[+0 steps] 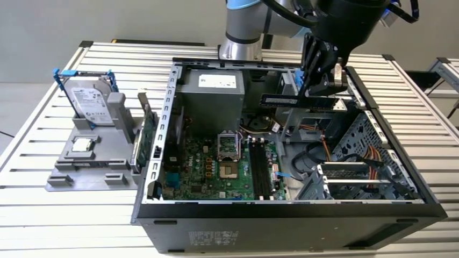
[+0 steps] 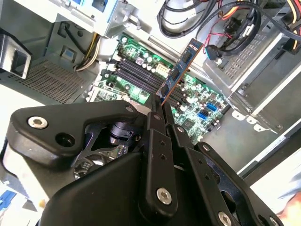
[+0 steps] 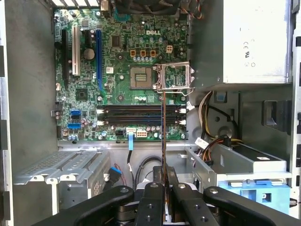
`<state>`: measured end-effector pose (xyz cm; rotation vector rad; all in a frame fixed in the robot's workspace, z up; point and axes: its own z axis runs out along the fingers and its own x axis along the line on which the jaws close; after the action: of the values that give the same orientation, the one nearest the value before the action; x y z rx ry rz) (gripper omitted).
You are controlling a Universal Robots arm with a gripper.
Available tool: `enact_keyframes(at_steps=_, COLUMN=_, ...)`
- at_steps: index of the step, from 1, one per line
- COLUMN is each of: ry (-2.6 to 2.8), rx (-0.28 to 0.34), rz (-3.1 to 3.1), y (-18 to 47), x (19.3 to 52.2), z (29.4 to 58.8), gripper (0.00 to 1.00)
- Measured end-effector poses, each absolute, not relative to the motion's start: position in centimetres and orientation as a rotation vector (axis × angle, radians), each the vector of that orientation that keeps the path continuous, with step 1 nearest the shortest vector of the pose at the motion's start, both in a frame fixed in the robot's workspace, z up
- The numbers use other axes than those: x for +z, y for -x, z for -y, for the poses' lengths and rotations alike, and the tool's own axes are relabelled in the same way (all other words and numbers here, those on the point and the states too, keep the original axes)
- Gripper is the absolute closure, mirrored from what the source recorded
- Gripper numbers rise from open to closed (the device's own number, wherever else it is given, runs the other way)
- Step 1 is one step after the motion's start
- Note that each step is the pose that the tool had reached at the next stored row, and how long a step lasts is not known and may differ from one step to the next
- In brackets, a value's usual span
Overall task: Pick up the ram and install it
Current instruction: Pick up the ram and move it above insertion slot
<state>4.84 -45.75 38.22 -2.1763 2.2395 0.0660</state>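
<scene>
Ram [image 1: 287, 100] clamped near its middle between the closed jaws of the gripper [image 1: 321, 95], held level in the air over the open computer case [image 1: 287, 226], toward one o'clock in the exterior view. Inside the case: motherboard [image 3: 117, 56] with memory slots [image 3: 136, 113], power supply [image 1: 212, 102], cables. At nine o'clock of the case, gray tray [image 1: 61, 183] holding hard drive [image 1: 93, 105] and processor chip [image 1: 84, 144].
</scene>
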Motion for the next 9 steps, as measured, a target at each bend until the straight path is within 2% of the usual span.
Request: enact_keyframes(at_steps=9, ry=2.175, rx=0.064, rz=-2.239, y=-4.84, x=38.22, z=45.75, gripper=1.00)
